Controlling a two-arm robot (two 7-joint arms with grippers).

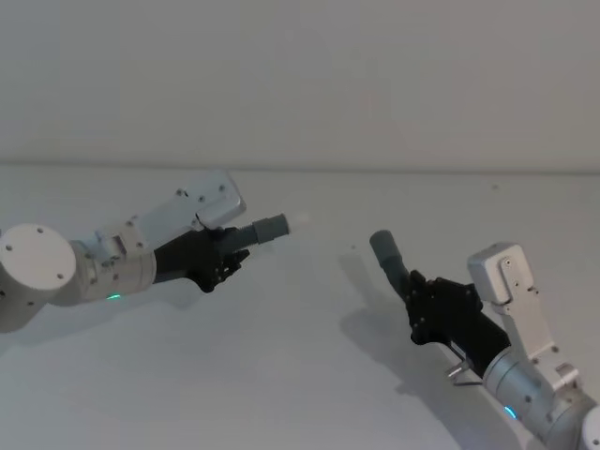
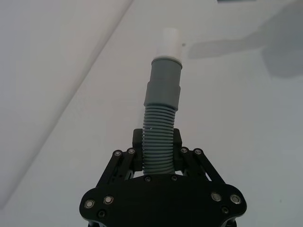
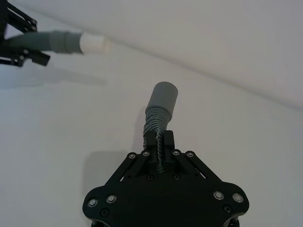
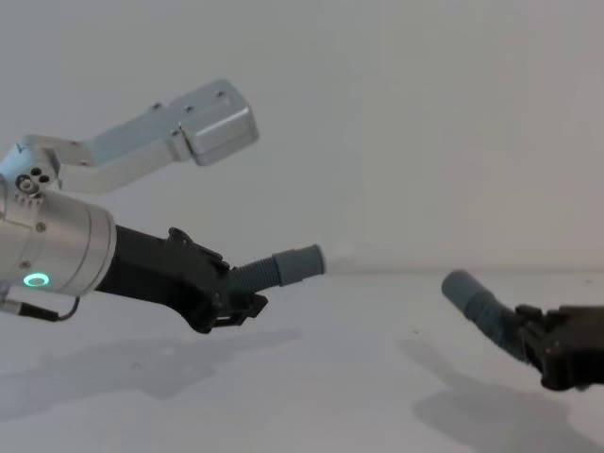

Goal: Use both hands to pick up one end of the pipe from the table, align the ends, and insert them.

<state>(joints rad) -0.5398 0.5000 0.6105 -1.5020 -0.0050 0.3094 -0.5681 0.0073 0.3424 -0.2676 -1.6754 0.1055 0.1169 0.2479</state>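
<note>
Pinching hose pieces (image 4: 253, 273) in left pincer (image 1: 223, 255) and right pincer (image 1: 418, 289), well apart, off-axis. Risks jamming white spigot (image 2: 171, 43) on grey cuff (image 3: 162, 98).

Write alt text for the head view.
The left black gripper holds a dark-grey corrugated hose piece with a white tip; the right black gripper holds a second, plain-cuffed hose piece. The two are apart, unaligned, over the white table.

White table (image 1: 281, 384) — matte (faint shadows)
</note>
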